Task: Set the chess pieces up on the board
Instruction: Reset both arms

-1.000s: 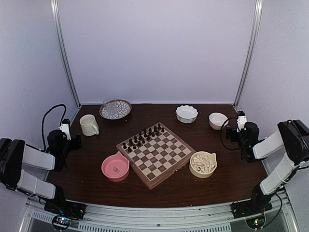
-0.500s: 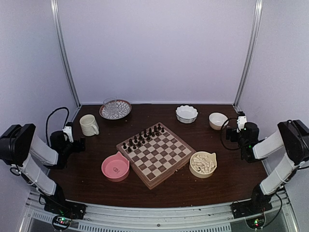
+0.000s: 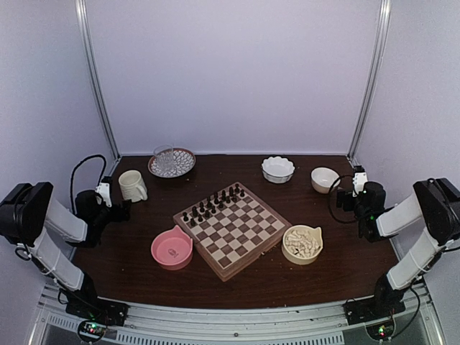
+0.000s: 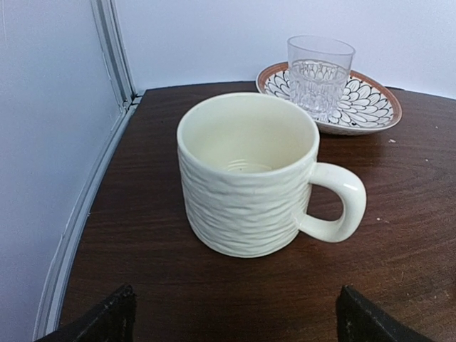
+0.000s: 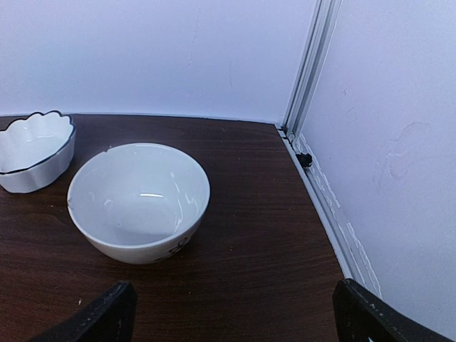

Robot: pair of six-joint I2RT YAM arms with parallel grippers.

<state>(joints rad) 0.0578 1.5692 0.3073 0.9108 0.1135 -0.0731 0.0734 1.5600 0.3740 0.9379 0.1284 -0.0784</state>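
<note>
Both claws stood wide and empty: left gripper (image 4: 235, 318) facing the cream mug (image 4: 246, 178), right gripper (image 5: 234, 313) facing a white bowl (image 5: 139, 201), the board (image 3: 238, 233) mid-table between them.

mug (image 4: 246, 174) sat left | glass (image 4: 319, 68) stood on patterned plate (image 4: 367, 107) behind it | scalloped bowl (image 5: 32, 149), plain white bowl (image 5: 139, 199) back right | pink bowl (image 3: 155, 248) front
</note>
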